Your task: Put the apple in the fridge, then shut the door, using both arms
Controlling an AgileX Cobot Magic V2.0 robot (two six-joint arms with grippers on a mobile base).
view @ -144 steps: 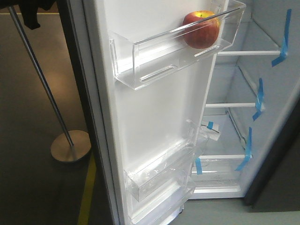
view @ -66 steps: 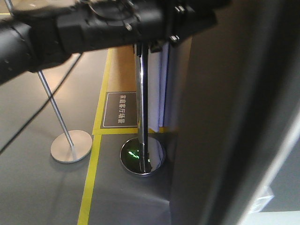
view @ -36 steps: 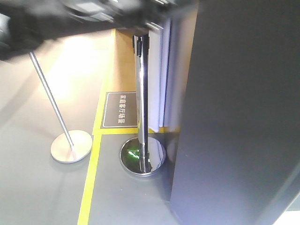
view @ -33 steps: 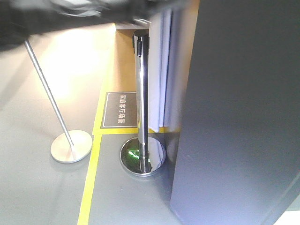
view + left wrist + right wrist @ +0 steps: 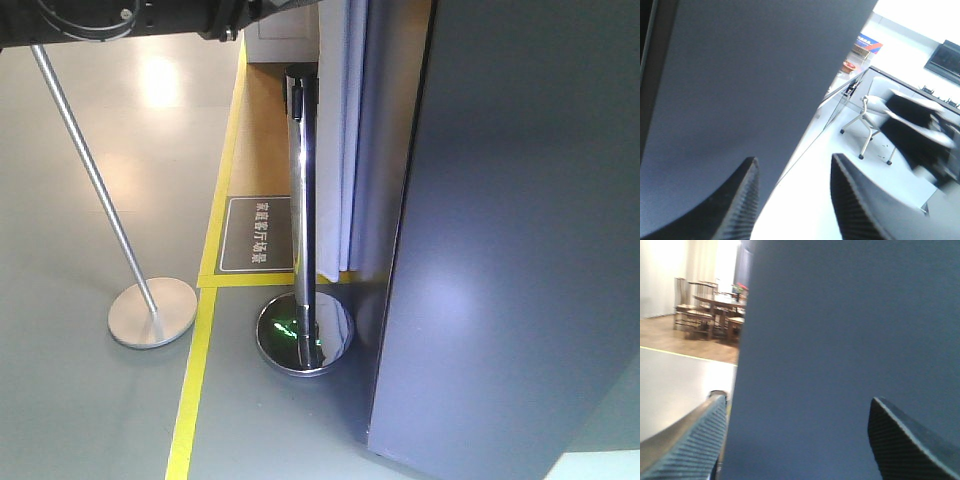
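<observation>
The door (image 5: pixel 510 250) of the fridge shows its grey outside and fills the right half of the front view; the white inside and its bins are hidden. The apple is out of view. My left gripper (image 5: pixel 792 162) is open and empty, its left finger over the grey panel (image 5: pixel 740 85). My right gripper (image 5: pixel 797 405) is open and empty, facing the grey door face (image 5: pixel 850 330) close up. A black arm (image 5: pixel 130 18) crosses the top left of the front view.
A chrome stanchion post (image 5: pixel 302 200) with a round base (image 5: pixel 305 335) stands just left of the door. A second thin pole (image 5: pixel 90 170) with a flat base (image 5: pixel 152 312) stands further left. Yellow floor tape (image 5: pixel 195 380) and a floor sign (image 5: pixel 258 234) lie between them.
The door has swung from open, with the apple in its bin and the shelves showing, to showing only its grey outside. The black arm has moved up and left, out of the middle of the view.
</observation>
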